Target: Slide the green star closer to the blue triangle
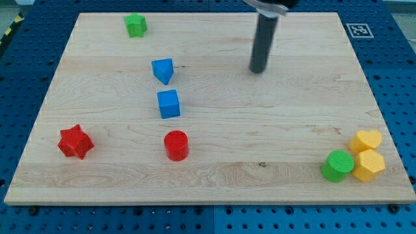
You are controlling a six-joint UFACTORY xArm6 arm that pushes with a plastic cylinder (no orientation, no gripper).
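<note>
Pale wood board (214,162): rectangular table top on a blue perforated base; all blocks rest on it.
Green star-shaped block (136,25): near the view's top-left corner of the board, standing alone.
Blue triangular block (163,70): below and slightly right of the green star, apart from it; a blue cube (168,104) sits just below the triangle.
Other blocks: red star (76,142) at lower left; red cylinder (176,145) below the cube; green cylinder (338,166), yellow heart (366,140) and yellow hexagonal block (369,165) clustered at lower right.
My tip (259,69): lower end of the straight dark rod, on bare board at upper centre, well right of the blue triangle and well apart from the green star; touching no block.
Grasping state: the arm carries no jaws, only the rod; it holds nothing.
Step in hand (judgement): approach not yet made. The tip should travel round to the star's upper-left side, passing above it, then push down and right along the line to the triangle.
Risk (judgement): an off-centre contact would spin the star aside; pushing too far would knock the triangle into the cube.
</note>
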